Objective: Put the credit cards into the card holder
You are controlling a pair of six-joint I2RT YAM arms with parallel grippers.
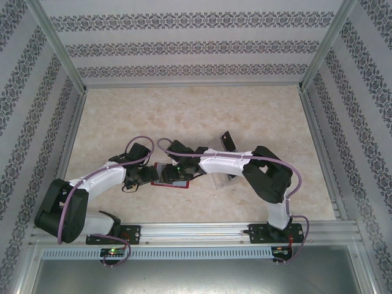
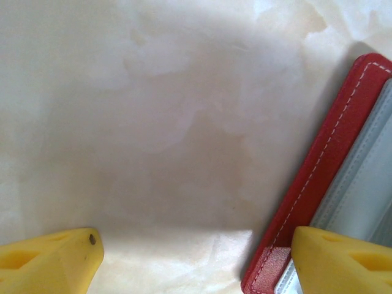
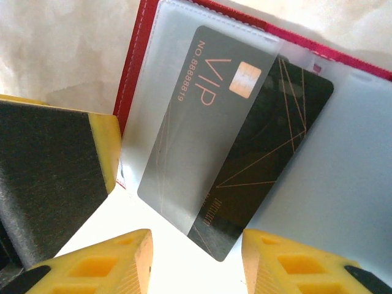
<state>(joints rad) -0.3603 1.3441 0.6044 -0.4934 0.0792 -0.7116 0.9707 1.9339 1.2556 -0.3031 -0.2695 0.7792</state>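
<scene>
Red leather-like folding card holder (image 3: 130,79) lies open on the pale marbled desk (image 2: 153,122), one card partly in its pocket.
Dark grey-black rectangular credit card (image 3: 257,153) marked VIP sits slanted in the holder's translucent grey pocket. Its lower end sticks out between the spread yellow fingers of the right end effector (image 3: 196,245). The left end effector (image 2: 196,239) is spread too, one finger over the holder's red stitched edge, the other over bare desk beside the holder.

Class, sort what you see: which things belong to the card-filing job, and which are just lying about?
Belongs to the job: red card holder, VIP credit card partly in its pocket, spare dark card.
Lying about: clear plastic tray, faintly seen.
</scene>
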